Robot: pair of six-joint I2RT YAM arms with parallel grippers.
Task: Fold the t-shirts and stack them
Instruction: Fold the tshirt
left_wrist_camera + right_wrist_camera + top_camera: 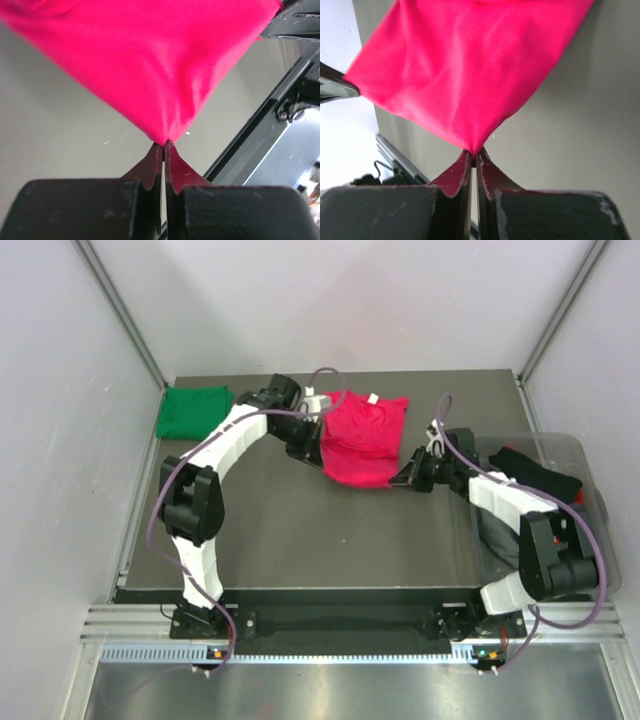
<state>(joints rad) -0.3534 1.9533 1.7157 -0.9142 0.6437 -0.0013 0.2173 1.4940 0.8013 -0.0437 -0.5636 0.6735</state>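
Observation:
The crimson-pink t-shirt (362,437) lies at the back middle of the table, its white neck label (372,397) at the far edge. My left gripper (318,455) is shut on the shirt's near left corner (165,135). My right gripper (400,478) is shut on its near right corner (472,145). Both wrist views show the cloth stretched up from the pinched tips. The emerald green t-shirt (193,411) lies folded at the table's back left corner, apart from both grippers.
A clear plastic bin (560,500) with dark and grey clothes stands at the right edge beside the right arm. White walls enclose the table on three sides. The dark tabletop (330,540) lies in front of the shirt.

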